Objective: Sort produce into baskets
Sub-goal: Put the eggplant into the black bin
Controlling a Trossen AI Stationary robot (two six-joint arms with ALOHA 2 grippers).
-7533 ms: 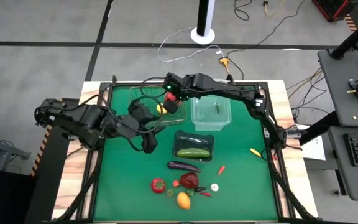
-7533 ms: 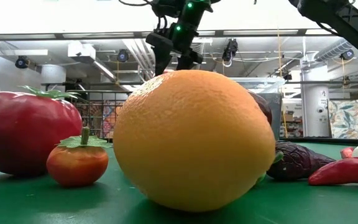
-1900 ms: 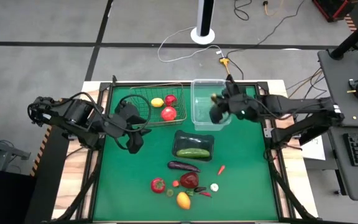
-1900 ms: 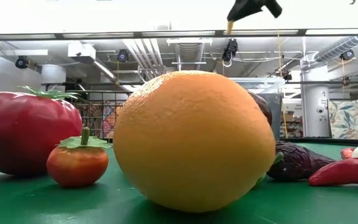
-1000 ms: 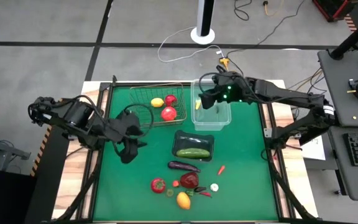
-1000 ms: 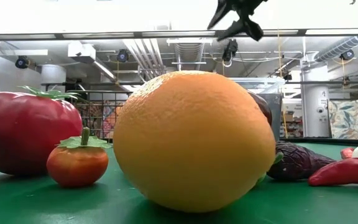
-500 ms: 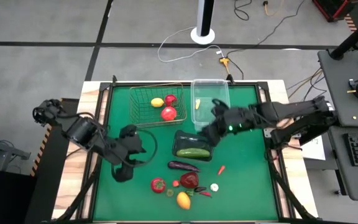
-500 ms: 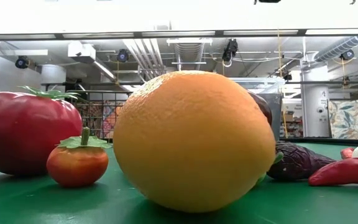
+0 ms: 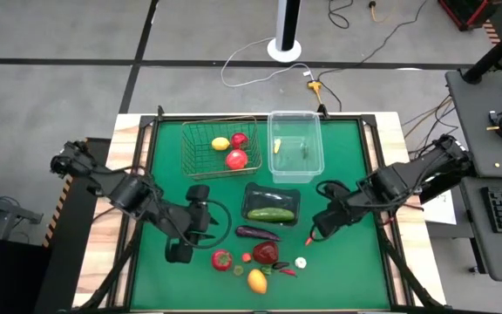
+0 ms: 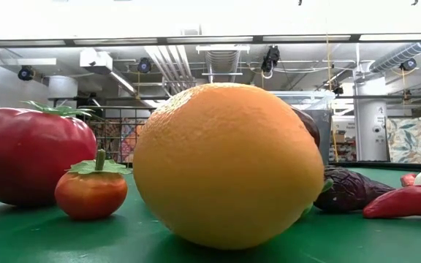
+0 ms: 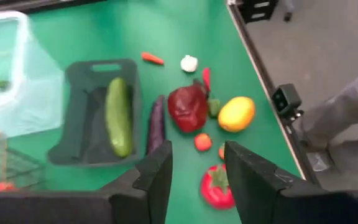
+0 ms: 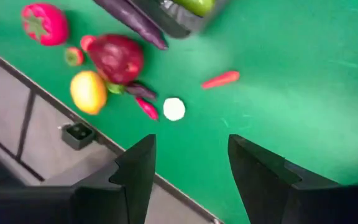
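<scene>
The wire basket [image 9: 200,148] holds a lemon [image 9: 220,144] and two red round fruits. The clear tub [image 9: 296,164] holds a yellow chili [image 9: 277,146] and a green one. A cucumber [image 9: 271,214] lies in the dark tray [image 9: 273,192]. On the mat near the front lie an eggplant [image 9: 257,233], a red tomato [image 9: 222,259], a dark-red round one [image 9: 265,253], an orange fruit [image 9: 256,280], garlic [image 9: 301,262] and a small red chili [image 9: 309,237]. My left gripper [image 9: 179,252] is open and empty, left of the tomato [image 11: 219,186]. My right gripper [image 9: 315,228] is open and empty, above the red chili [image 12: 220,79].
The loose produce is crowded together near the table's front edge, which shows close behind it in the right wrist view [image 12: 55,99]. In the low view the orange fruit [image 10: 229,164] fills the middle and hides most of the table. A small black camera box [image 11: 288,99] sits at the front edge.
My right gripper has gone from above the clear tub toward the table's near edge to high above the red chili. The yellow chili stays in the tub. My left gripper has gone toward the near edge, toward the red tomato.
</scene>
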